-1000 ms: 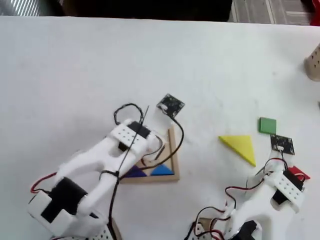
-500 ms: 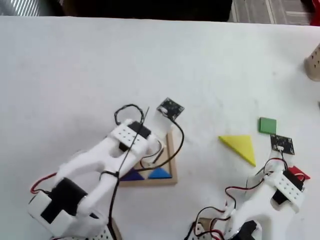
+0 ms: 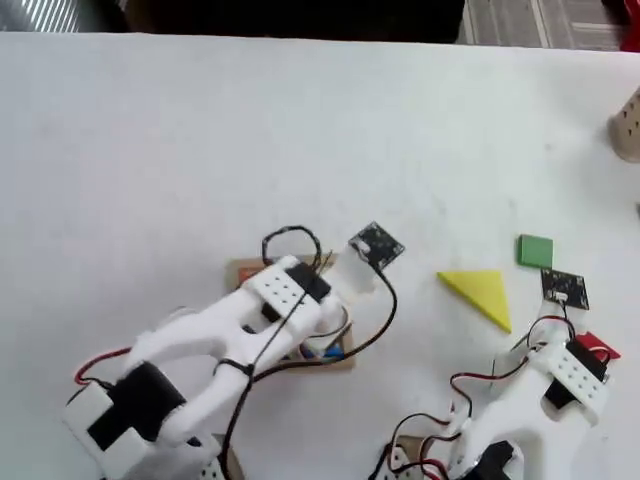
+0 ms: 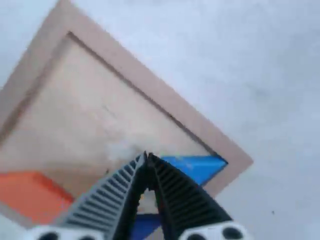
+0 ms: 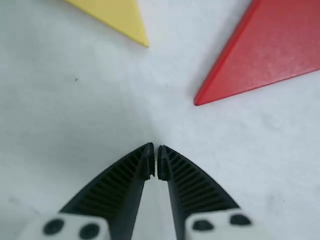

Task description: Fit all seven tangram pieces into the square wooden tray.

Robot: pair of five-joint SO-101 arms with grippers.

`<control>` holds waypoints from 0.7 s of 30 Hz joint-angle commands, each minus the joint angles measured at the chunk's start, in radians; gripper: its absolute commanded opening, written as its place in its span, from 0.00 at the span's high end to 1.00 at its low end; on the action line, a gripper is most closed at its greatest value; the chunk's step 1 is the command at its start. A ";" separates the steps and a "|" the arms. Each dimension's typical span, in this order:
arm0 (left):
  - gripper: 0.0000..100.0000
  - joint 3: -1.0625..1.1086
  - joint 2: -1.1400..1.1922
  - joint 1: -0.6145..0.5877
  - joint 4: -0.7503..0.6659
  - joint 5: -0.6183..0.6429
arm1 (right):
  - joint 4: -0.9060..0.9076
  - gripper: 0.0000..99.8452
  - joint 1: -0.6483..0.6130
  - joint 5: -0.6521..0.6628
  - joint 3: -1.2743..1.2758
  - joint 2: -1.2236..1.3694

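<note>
**Where's the tray, and what's in it?**

The square wooden tray lies right beneath my left arm, towards the near side of the white counter. A blue triangular piece sits in one corner against the rim. An orange piece lies along another side, and the floor between them is bare wood.

**And your left jaws?**

Pressed together, pinching nothing. The tips hang over the tray floor just beside the blue triangle. I can't tell whether they touch the wood.

**So which arm is better placed for the next piece?**

My right, I'd judge, because the loose pieces all lie on its side. The red triangular piece is just ahead of my right jaws and a little to one side, with its sharp corner turned towards the tips, near but apart. The yellow triangular piece lies between the tray and my right arm. The small green square piece is just beyond the yellow one.

**Right jaws?**

Closed tip to tip, holding nothing, low over bare counter. They would have to spread before they could take the red piece by its edges.
</note>
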 commanded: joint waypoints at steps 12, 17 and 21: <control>0.98 0.037 -0.018 0.025 0.009 -0.100 | -0.013 0.98 -0.012 0.014 -0.005 -0.007; 0.98 0.035 -0.019 0.025 0.011 -0.100 | -0.013 0.98 -0.012 0.014 -0.005 -0.007; 0.98 0.025 -0.021 0.022 0.035 -0.100 | -0.013 0.98 -0.012 0.014 -0.005 -0.007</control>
